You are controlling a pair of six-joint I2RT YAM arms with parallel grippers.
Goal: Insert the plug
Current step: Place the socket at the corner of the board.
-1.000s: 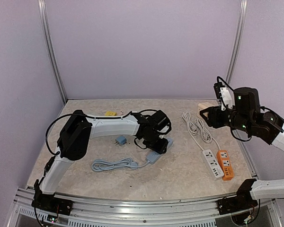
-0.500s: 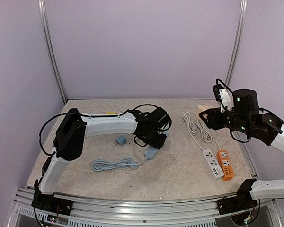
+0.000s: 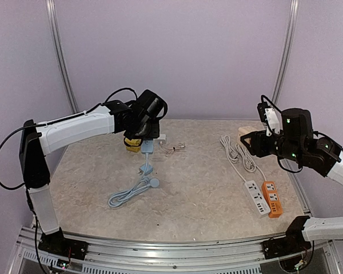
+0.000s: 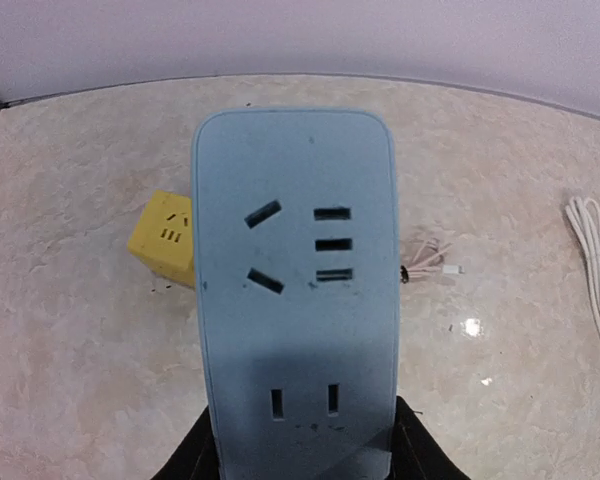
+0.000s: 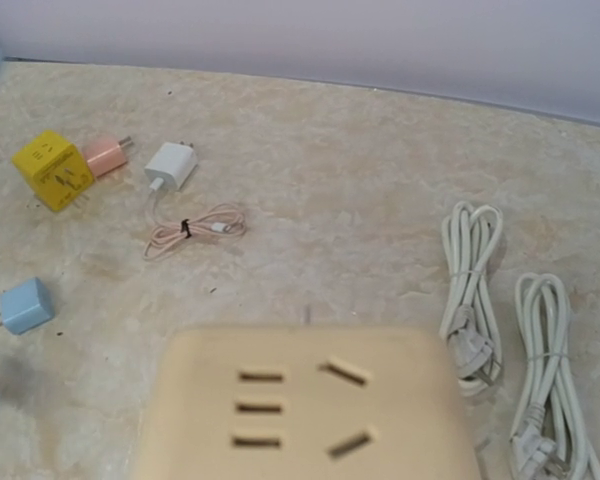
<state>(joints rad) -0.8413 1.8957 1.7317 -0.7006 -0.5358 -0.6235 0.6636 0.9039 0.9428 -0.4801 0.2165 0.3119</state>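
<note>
My left gripper (image 3: 144,136) is shut on the lower end of a pale blue power strip (image 4: 295,290), whose socket face fills the left wrist view; dark fingers (image 4: 193,458) flank its sides. The strip hangs above the table at the back left, and its grey-blue cord (image 3: 130,193) trails down to a coil with its plug end (image 3: 154,182) on the table. My right gripper (image 3: 252,140) is raised at the right, shut on a beige power strip (image 5: 300,405). A small blue plug adapter (image 5: 25,305) lies loose on the table.
A yellow cube adapter (image 4: 163,235), a pink adapter (image 5: 105,155) and a white charger (image 5: 170,165) with a pink cable (image 5: 195,228) lie at the back. A white strip (image 3: 256,197), an orange strip (image 3: 271,198) and bundled white cords (image 3: 237,153) lie at the right.
My left arm has lifted the blue strip off the middle of the table and swung it up and back to the left, with the cord dragged after it. The right arm has stayed put.
</note>
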